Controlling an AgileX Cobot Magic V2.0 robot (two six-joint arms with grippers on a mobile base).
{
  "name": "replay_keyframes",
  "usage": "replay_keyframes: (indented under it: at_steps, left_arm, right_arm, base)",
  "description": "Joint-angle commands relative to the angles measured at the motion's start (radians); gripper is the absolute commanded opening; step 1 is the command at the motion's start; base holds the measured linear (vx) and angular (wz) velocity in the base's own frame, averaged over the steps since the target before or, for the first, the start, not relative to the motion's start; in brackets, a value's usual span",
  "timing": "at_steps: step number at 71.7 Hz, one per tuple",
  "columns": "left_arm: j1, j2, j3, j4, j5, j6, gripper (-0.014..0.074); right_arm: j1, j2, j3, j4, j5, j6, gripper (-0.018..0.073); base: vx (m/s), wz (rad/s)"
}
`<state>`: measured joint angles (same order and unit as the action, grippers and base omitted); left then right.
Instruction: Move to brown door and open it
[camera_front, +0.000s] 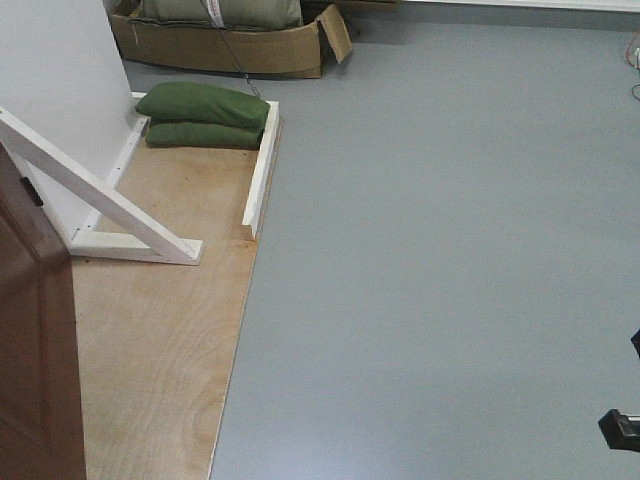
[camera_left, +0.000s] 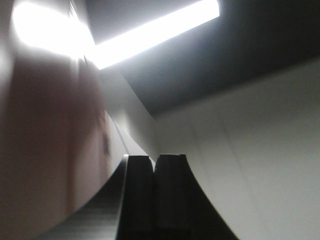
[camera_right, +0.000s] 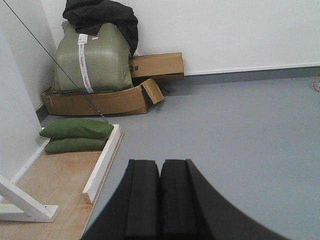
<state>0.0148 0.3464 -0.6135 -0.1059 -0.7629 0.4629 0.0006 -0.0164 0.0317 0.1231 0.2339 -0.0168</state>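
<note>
— Where's the brown door (camera_front: 35, 350)?

— In the bottom left corner of the front view. It stands over the plywood sheet (camera_front: 160, 340), near the white brace (camera_front: 100, 200).

— How does it sit relative to the left hand (camera_left: 154, 200)?

— The left wrist view is blurred. A reddish-brown surface fills its left side, close beside that hand, but I cannot tell if they touch. The hand points steeply up toward a ceiling light (camera_left: 155, 32), with its pads pressed together and nothing between them.

— And the right hand (camera_right: 160, 200)?

— Its pads are together too, and it holds nothing. It is aimed across the grey floor (camera_right: 240, 130) toward the green sandbags (camera_right: 77, 129) and a cardboard box (camera_right: 100, 102). Only the front view shows the door sharply.
</note>
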Motion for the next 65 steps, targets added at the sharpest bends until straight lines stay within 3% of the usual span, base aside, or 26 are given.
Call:
replay_keyframes:
  at_steps: [1, 10, 25, 34, 42, 52, 65]
  left_arm:
    - [0.036, 0.015, -0.03, -0.094, -0.269, 0.129, 0.0011]
    - [0.093, 0.016, -0.03, -0.302, -0.333, 0.221, 0.0011]
    - [0.211, 0.023, -0.03, -0.659, -0.366, 0.478, 0.0011]
    - [0.262, 0.062, -0.03, -0.87, -0.467, 0.619, 0.0011]
    - [0.323, 0.103, -0.03, -1.047, -0.564, 0.641, 0.0011]
    - [0.393, 0.142, -0.031, -1.161, -0.585, 0.646, 0.0011]
    - [0.476, 0.21, -0.031, -1.203, -0.583, 0.677, 0.0011]
  right_arm:
    - [0.001, -0.009, 0.002, -0.005, -0.079, -0.009, 0.0]
    - [0.001, -0.009, 0.002, -0.005, -0.079, -0.009, 0.0]
    - [0.001, -0.009, 0.002, -0.005, -0.079, -0.009, 0.0]
    - [0.001, -0.009, 0.002, -0.005, -0.079, -0.009, 0.0]
    - [0.001, -0.009, 0.002, -0.005, -0.079, -0.009, 0.0]
    - [0.001, -0.009, 0.002, -0.005, -0.079, -0.009, 0.0]
    - [0.001, -0.009, 0.002, -0.005, -0.079, -0.009, 0.0]
  base:
    - [0.0, 0.0]
    - [0.0, 0.0]
    - [0.0, 0.0]
    - [0.0, 0.0]
    - [0.0, 0.0]
    - [0.0, 0.0]
    - [0.0, 0.0]
